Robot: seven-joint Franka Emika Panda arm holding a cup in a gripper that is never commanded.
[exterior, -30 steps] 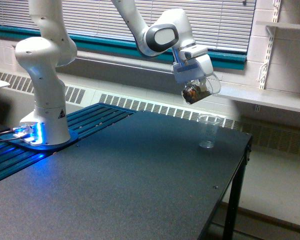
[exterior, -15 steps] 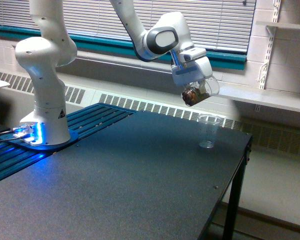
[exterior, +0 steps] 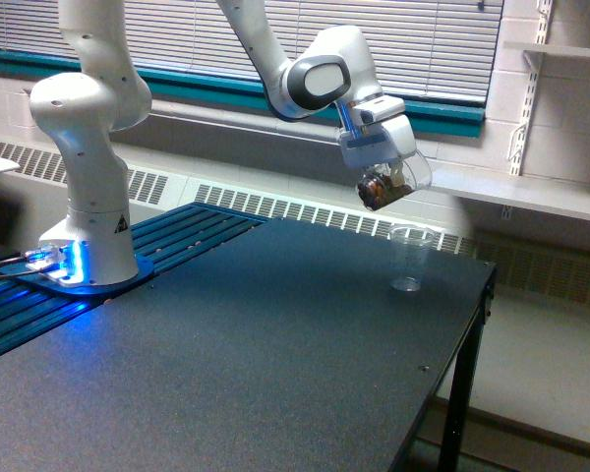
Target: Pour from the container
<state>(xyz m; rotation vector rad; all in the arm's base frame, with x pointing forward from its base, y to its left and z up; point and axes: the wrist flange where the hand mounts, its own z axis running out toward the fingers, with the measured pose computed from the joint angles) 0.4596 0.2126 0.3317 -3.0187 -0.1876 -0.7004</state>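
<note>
The robot's gripper (exterior: 384, 169) clamps the container (exterior: 389, 183), a small clear jar with brown bits inside, tilted in mid-air above the dark table (exterior: 275, 344). A taller clear plastic cup (exterior: 409, 259) stands upright on the table below, slightly toward the exterior view's right; its contents cannot be made out.

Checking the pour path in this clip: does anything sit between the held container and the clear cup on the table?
Nothing visible does. The gripper holds the container tilted in the air, above and toward the exterior view's left of the clear cup, with only open air between them.
</note>
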